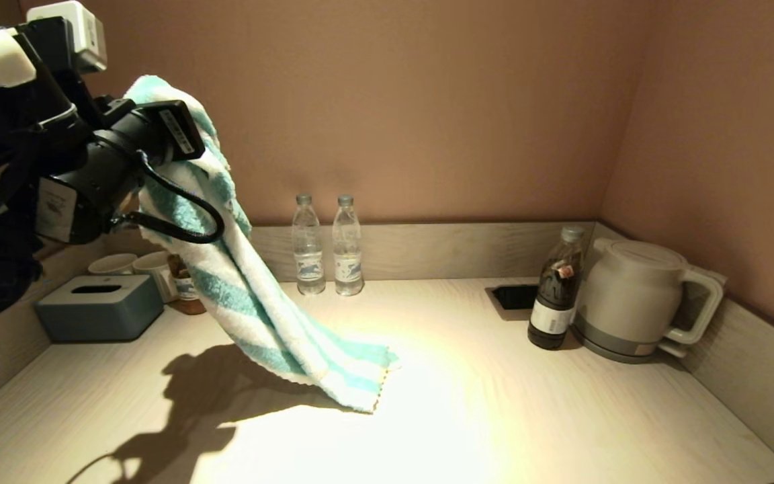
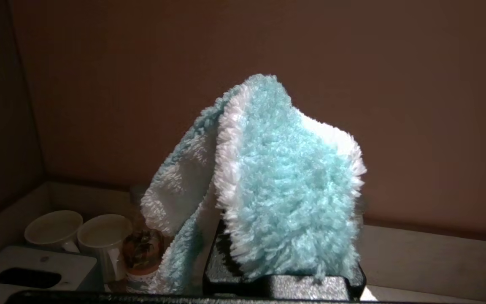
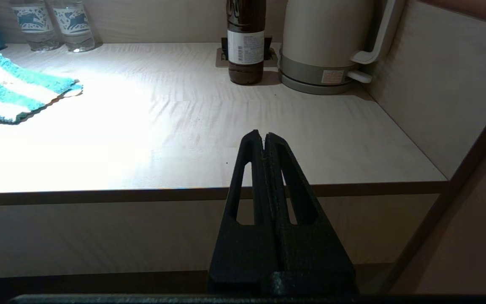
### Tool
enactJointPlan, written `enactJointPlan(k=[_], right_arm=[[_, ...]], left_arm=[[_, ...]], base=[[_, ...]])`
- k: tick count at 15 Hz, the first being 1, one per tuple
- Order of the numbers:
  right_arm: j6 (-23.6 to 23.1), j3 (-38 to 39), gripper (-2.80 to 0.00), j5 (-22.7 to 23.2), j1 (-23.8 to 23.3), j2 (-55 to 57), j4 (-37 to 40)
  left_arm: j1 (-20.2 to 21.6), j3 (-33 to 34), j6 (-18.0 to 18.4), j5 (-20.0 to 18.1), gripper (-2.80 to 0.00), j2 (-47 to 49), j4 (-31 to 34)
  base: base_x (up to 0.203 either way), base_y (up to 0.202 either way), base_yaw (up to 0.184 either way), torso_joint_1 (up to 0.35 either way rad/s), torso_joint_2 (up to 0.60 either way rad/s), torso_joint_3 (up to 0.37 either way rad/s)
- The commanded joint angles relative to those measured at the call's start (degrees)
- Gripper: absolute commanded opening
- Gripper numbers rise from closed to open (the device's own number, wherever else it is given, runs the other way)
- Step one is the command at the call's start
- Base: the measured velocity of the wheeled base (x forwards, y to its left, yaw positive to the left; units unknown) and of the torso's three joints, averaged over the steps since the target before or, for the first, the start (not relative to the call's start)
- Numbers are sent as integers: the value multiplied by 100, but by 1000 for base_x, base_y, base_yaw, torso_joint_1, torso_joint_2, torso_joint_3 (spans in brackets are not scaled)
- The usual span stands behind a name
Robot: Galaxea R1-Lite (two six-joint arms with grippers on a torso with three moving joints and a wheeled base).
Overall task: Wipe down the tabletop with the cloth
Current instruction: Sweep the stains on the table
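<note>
Most of the wiping seems still to be done. The left gripper (image 2: 283, 270) is raised high, its jaws closed tight on one end of the cloth (image 1: 259, 296). The cloth hangs down below the jaws, and only its far corner touches the tabletop (image 1: 562, 417) near the middle. The right gripper (image 3: 264, 137) waits by the front edge of the tabletop, jaws pressed together, holding nothing.

No wording can be read anywhere. The water bottles (image 1: 328, 245) carry blue-printed labels, and the dark bottle (image 1: 554, 298) a white one, perhaps text, too small to make out.
</note>
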Motion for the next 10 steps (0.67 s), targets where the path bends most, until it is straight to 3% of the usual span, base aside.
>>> enactJointPlan(k=[1, 6, 10], right_arm=[[0, 0, -280, 3, 1, 5, -2], [0, 0, -280, 3, 1, 5, -2], [0, 0, -280, 3, 1, 5, -2]], left_arm=[[45, 140, 22, 14, -280, -268, -22], [141, 386, 260, 14, -280, -470, -22], [733, 346, 612, 14, -280, -635, -24]], base=[[0, 0, 0, 0, 0, 0], [0, 0, 0, 0, 0, 0], [0, 0, 0, 0, 0, 0]])
